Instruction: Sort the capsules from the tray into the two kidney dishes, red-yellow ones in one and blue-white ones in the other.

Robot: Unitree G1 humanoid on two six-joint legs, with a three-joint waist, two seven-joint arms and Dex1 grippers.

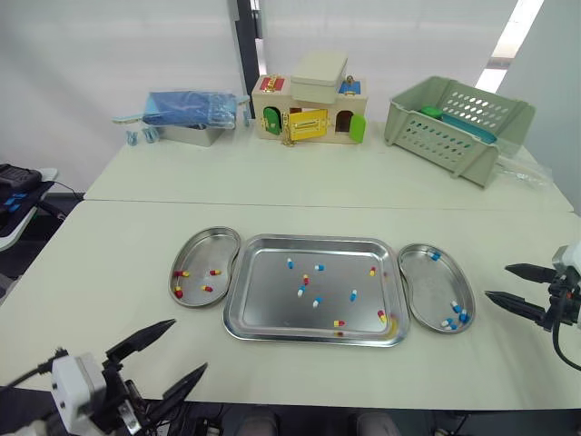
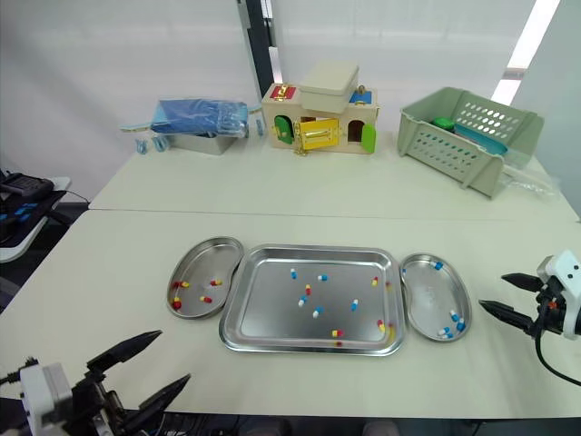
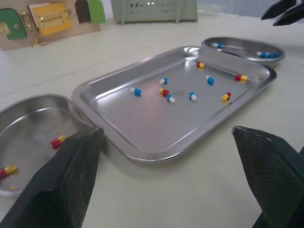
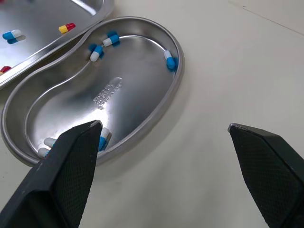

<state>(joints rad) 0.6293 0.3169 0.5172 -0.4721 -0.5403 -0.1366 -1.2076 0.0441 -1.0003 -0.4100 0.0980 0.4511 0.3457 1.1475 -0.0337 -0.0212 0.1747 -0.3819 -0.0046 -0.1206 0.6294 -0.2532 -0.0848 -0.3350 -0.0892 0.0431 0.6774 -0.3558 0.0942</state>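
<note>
A steel tray (image 1: pixel 272 313) lies mid-table with several loose capsules, blue-white (image 1: pixel 318 301) and red-yellow (image 1: pixel 339 323). The left kidney dish (image 1: pixel 191 250) holds several red-yellow capsules (image 1: pixel 207 289). The right kidney dish (image 1: pixel 419 300) holds several blue-white capsules (image 1: pixel 457 311). My left gripper (image 1: pixel 159 359) hangs open and empty near the table's front edge, left of the tray. Right of the right dish, my right gripper (image 1: pixel 513 286) is open and empty, just above the table; the wrist view looks down on that dish (image 4: pixel 142 85).
At the back stand a blue-covered metal box (image 1: pixel 189 116), a wooden toy house (image 1: pixel 311 111) and a green plastic basket (image 1: pixel 454 123). A seam (image 1: pixel 272 203) crosses the table behind the tray.
</note>
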